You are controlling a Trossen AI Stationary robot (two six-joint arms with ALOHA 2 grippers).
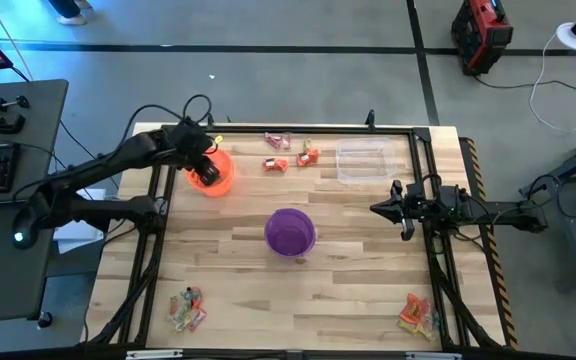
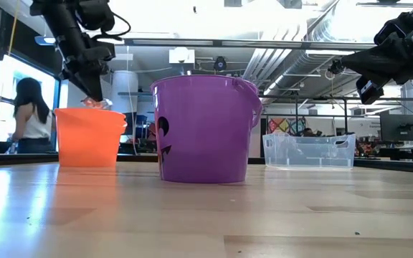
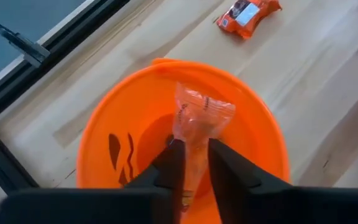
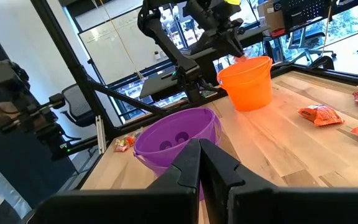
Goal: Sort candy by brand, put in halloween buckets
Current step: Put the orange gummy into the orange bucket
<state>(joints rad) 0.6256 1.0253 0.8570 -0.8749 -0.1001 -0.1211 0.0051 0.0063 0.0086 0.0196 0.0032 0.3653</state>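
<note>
The orange bucket (image 1: 216,172) stands at the table's far left, and my left gripper (image 3: 194,163) hovers over its mouth, shut on a clear-wrapped candy (image 3: 196,118). In the low view that candy (image 2: 96,104) sits just above the bucket's rim (image 2: 90,112). The purple bucket (image 1: 290,232) stands upright mid-table. My right gripper (image 4: 200,163) is shut and empty, raised over the table's right side, pointing toward the purple bucket (image 4: 176,142). Loose candies (image 1: 290,155) lie flat on the far table between the orange bucket and a clear tub. My left gripper pinches the clear-wrapped candy by one end (image 3: 191,149) between its two fingers, coming from above and pointing down. The candy's free end (image 3: 204,106) sticks out beyond the fingertips. It is lifted clear, above the orange bucket's opening.
A clear rectangular tub (image 1: 361,160) sits at the far right. Candy piles lie at the near-left corner (image 1: 186,308) and the near-right corner (image 1: 418,315). Black frame rails (image 1: 153,240) run along the table's left and right sides. A person (image 2: 29,115) stands in the room beyond.
</note>
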